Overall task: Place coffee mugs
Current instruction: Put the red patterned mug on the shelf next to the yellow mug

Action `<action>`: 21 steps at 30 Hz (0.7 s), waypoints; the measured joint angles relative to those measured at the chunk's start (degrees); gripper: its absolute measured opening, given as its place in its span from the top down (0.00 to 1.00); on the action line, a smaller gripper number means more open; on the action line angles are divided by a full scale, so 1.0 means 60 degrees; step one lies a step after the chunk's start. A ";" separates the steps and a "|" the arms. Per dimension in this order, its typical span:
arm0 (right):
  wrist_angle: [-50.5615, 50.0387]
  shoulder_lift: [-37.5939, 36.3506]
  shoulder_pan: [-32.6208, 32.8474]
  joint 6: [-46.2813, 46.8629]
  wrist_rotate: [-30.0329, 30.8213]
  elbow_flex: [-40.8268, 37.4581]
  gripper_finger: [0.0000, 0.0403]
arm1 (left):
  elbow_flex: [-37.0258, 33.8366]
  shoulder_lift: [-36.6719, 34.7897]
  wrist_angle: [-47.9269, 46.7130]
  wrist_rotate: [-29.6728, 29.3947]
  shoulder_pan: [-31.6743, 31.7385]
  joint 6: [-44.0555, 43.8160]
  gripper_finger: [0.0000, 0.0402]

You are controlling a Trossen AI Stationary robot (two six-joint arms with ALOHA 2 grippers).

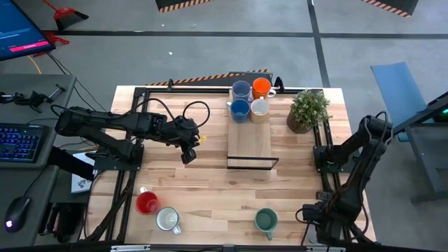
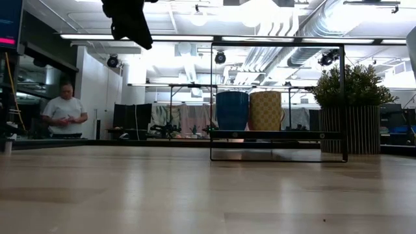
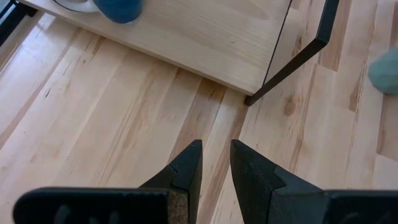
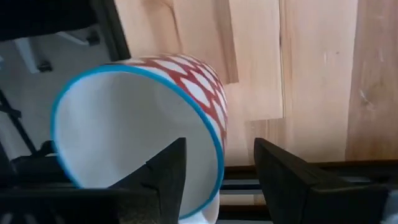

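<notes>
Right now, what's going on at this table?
Mug placing, midway. Four mugs sit on the wooden stand: light blue mug, orange mug, dark blue mug, cream mug. The red mug, a white mug and the green mug wait along the near edge. The left gripper hovers empty left of the stand. The right gripper, at the near right corner, straddles the rim of a red-patterned mug.

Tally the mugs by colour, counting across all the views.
light blue mug: 1
dark blue mug: 1
orange mug: 1
cream mug: 1
red mug: 1
white mug: 1
green mug: 1
red-patterned white mug: 1
Total: 8
</notes>
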 joint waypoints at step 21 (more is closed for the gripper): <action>0.0008 0.0779 -0.0332 0.0930 0.0215 0.0000 0.96 | 0.0000 0.0000 0.0000 0.0000 0.0000 -0.0007 0.82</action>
